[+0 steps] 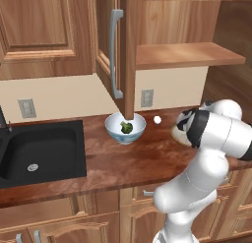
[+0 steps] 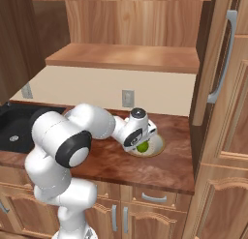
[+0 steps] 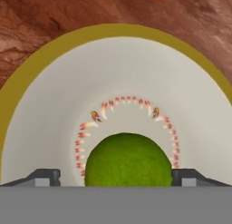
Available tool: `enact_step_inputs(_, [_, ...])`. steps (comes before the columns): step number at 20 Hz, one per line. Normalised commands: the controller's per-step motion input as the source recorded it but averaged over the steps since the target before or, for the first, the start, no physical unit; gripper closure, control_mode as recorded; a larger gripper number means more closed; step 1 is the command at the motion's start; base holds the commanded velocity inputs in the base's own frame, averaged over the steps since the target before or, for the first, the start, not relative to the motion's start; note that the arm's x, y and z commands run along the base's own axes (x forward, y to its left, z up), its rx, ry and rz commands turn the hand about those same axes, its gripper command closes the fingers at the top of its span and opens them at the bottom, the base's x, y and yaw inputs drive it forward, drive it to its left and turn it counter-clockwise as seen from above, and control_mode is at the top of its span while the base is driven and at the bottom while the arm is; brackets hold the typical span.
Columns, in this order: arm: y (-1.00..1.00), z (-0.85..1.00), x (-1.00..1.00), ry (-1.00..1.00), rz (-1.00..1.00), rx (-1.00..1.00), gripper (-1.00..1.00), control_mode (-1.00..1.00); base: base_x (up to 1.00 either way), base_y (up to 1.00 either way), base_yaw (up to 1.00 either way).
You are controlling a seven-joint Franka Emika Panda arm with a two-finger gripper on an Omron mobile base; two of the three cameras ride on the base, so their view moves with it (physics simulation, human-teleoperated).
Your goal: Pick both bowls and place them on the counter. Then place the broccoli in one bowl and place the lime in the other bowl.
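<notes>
- Left base view: I am seeing the broccoli (image 1: 126,127) sitting inside the deep white-and-blue bowl (image 1: 125,127) on the reddish worktop (image 1: 98,163), beside the black sink (image 1: 39,151). A small white sphere (image 1: 157,119) is lying just right of that bowl.
- Right base view: I am holding the gripper (image 2: 145,142) low over the shallow beige bowl (image 2: 156,147), with the lime (image 2: 142,146) resting in it under the hand.
- Hand view: the lime (image 3: 128,159) is lying between the fingertips (image 3: 43,177), which are standing spread wide, clear of it on the left and right against its edge on the right, so I judge it released.
- Step: I am finishing the lime placement; next calls for lifting straight up without nudging the lime.
</notes>
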Motion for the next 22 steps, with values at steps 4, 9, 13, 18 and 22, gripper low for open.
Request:
enact_step_inputs(4, [0.0, 0.02, 0.0, 0.0, 0.0, 0.01, -1.0, -1.0, 0.0, 0.0, 0.0])
enact_step_inputs(9, [0.04, 0.28, -0.14, 0.0, 0.0, 0.01, -1.0, -1.0, 0.0, 0.0, 0.0])
enact_step_inputs(13, [0.18, 0.4, -0.32, -0.04, -0.01, 0.01, -1.0, -1.0, 0.0, 0.0, 0.0])
enact_step_inputs(18, [0.25, 0.48, -0.4, -0.06, -0.06, 0.04, -1.0, -1.0, 0.0, 0.0, 0.0])
enact_step_inputs(22, [0.28, 0.58, -0.42, -0.05, -0.15, 0.06, -1.0, -1.0, 0.0, 0.0, 0.0])
